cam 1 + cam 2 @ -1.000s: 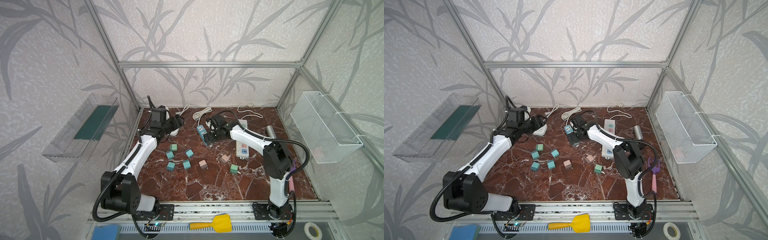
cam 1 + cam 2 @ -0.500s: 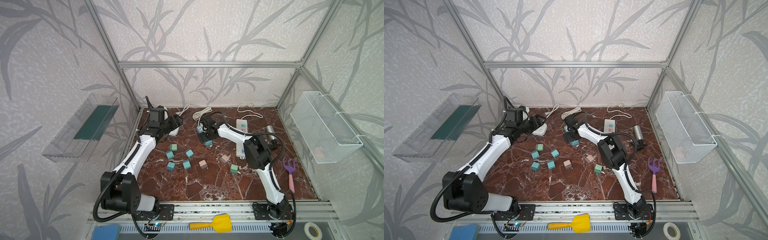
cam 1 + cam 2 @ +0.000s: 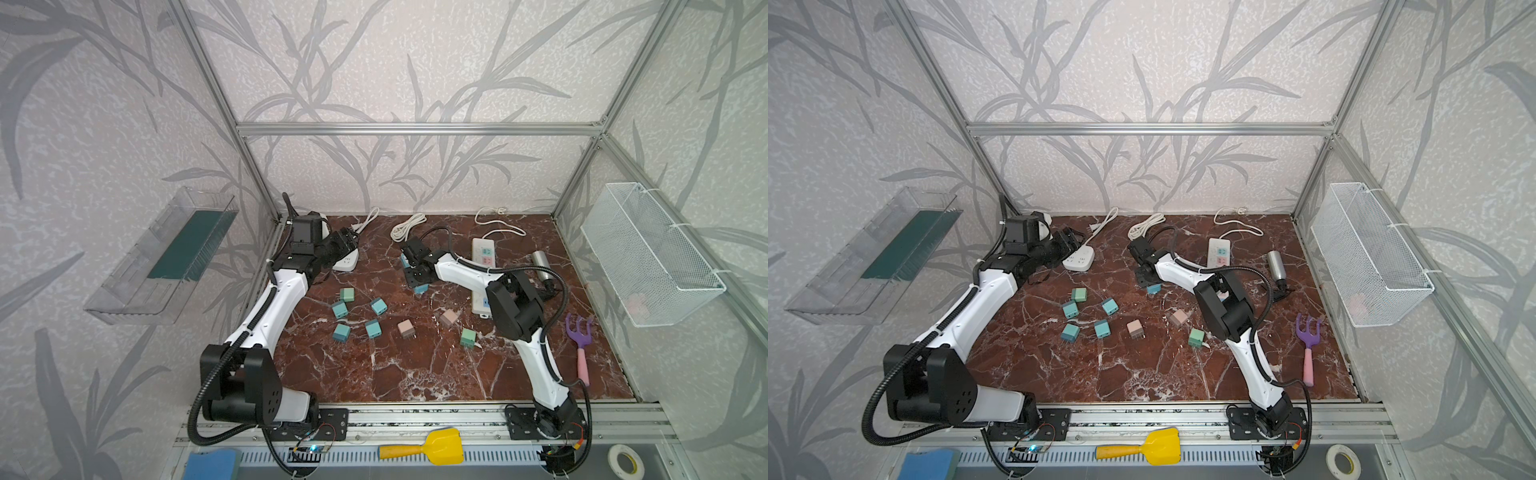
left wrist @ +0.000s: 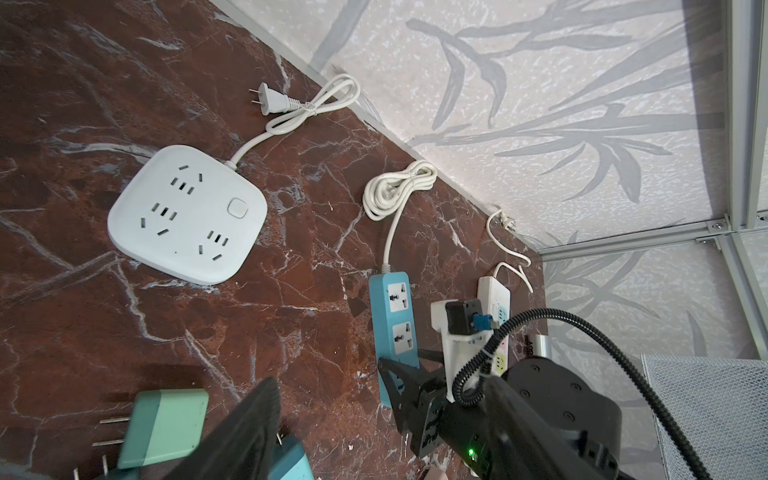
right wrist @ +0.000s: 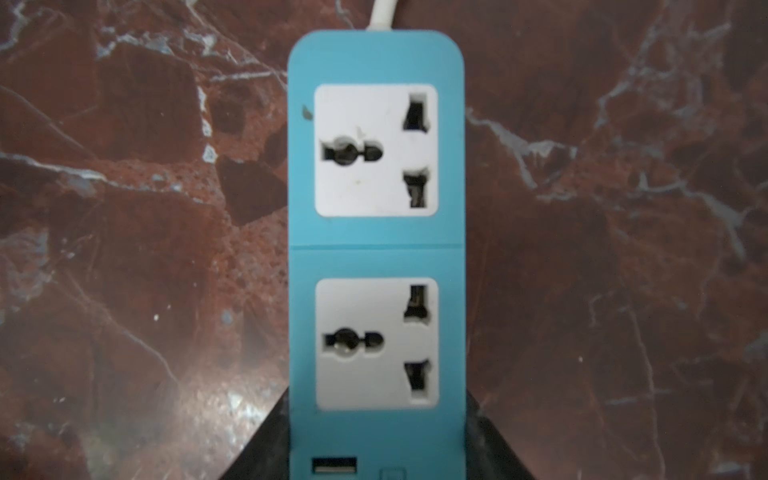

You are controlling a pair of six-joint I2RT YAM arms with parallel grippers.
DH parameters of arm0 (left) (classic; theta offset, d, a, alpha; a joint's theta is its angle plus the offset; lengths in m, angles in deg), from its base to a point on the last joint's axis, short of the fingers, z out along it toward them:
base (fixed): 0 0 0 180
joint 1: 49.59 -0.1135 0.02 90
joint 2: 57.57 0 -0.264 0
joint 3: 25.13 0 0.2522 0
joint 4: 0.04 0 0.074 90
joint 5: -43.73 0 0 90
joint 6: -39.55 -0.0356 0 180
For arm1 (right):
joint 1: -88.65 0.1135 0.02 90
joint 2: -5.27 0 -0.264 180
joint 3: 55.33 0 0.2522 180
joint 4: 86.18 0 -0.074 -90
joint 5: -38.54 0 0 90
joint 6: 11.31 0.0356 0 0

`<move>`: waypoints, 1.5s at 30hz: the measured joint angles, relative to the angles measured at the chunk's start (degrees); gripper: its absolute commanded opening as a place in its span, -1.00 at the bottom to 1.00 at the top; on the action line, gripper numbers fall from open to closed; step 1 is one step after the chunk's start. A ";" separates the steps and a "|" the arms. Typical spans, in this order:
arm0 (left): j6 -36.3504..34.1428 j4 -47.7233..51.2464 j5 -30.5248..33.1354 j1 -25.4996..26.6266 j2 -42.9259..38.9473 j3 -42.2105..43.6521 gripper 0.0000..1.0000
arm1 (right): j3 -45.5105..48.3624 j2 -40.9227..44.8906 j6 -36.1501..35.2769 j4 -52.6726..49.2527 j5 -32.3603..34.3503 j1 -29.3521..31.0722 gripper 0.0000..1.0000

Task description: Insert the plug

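Plug cubes [image 3: 378, 306] of teal, green and pink plastic lie loose mid-worktop [image 3: 374, 365]. Leftward we see the left hand [image 3: 347, 243] spread, empty, beside a white rounded socket block [image 3: 347, 263]; rightward the right hand [image 3: 417, 277] pinches a blue plastic power strip [image 5: 376, 245].

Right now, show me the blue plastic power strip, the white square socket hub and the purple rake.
blue plastic power strip [image 5: 376, 246], right wrist view, seam between sockets
white square socket hub [image 4: 187, 214], left wrist view, top face
purple rake [image 3: 581, 357], a top view, pink handle
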 measured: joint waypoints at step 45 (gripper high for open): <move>-8.94 5.99 5.81 26.27 4.46 -4.42 0.54 | 57.64 77.15 10.56 -13.44 5.62 -9.22 0.67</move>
